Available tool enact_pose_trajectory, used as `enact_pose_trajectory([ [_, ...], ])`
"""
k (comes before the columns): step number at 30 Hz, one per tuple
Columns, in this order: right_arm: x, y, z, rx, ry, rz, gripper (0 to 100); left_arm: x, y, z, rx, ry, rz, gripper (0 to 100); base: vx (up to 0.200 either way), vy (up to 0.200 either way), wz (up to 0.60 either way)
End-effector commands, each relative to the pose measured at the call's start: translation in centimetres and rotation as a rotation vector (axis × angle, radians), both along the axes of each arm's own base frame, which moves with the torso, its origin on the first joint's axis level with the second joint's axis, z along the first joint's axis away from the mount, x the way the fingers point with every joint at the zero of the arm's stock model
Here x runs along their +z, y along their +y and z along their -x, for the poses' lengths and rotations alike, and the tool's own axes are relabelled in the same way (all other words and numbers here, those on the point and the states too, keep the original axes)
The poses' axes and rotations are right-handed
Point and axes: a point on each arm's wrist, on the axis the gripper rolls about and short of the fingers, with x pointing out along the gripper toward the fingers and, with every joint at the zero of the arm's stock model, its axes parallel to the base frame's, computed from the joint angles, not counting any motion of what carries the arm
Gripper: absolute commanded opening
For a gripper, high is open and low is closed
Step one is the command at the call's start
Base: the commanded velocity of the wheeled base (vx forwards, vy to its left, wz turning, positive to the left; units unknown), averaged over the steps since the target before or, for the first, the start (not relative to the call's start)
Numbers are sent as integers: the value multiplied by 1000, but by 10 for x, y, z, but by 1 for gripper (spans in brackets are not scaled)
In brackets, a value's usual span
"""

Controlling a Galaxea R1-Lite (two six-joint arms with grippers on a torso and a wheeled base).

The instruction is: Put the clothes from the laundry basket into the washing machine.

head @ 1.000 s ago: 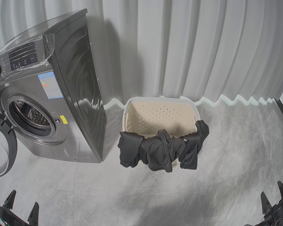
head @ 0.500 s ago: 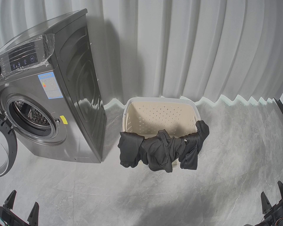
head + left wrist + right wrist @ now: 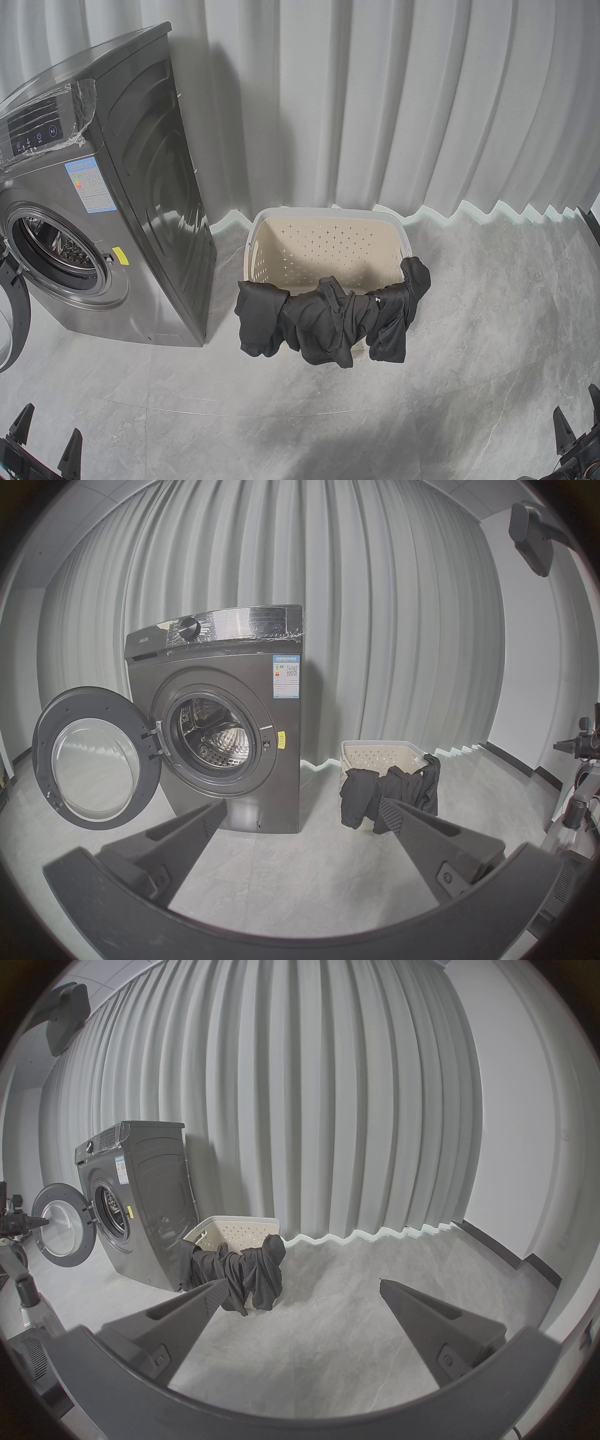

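Hanging over the near rim of the cream laundry basket [image 3: 325, 215], the dark clothes [image 3: 325, 320] drape down its front wall toward the grey floor [image 3: 487, 350]. At the basket's nine o'clock stands the washing machine [image 3: 147, 187], its round door [image 3: 94, 758] swung wide. The left claw [image 3: 50, 428] sits at seven o'clock and the right claw [image 3: 576, 412] at five o'clock, both well apart from the basket, released and holding nothing.
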Motion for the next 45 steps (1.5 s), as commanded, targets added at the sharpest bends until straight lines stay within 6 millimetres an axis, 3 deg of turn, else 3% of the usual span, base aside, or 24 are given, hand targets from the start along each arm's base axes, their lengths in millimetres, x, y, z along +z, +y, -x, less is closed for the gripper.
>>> enact_pose_trajectory([
  [1, -4, 0, 0, 2, -5, 1, 100, -5, 0, 0, 1, 0, 3, 100, 200, 0, 0],
  [13, -4, 0, 0, 2, -5, 1, 100, -5, 0, 0, 2, 1, 0, 100, 50, 0, 0],
  [22, -4, 0, 0, 2, -5, 0, 100, -5, 0, 0, 7, 0, -11, 100, 200, 0, 0],
  [39, -3, 0, 1, 23, -12, -7, 100, -5, 0, 0, 5, 0, -2, 100, 0, 0, 0],
  [41, 16, 0, 5, 28, -112, -26, 100, -5, 0, 0, 5, 0, -3, 100, 0, 0, 0],
  [42, 43, 0, 15, 33, -220, -71, 100, -5, 0, 0, 5, 0, -2, 100, 0, 0, 0],
  [43, 56, 0, 18, 39, -227, -94, 100, -5, 0, 0, 4, 0, -3, 100, 0, 0, 0],
  [45, 65, 0, 14, 43, -160, -105, 100, -5, 0, 0, 5, 0, -5, 100, 0, 0, 0],
])
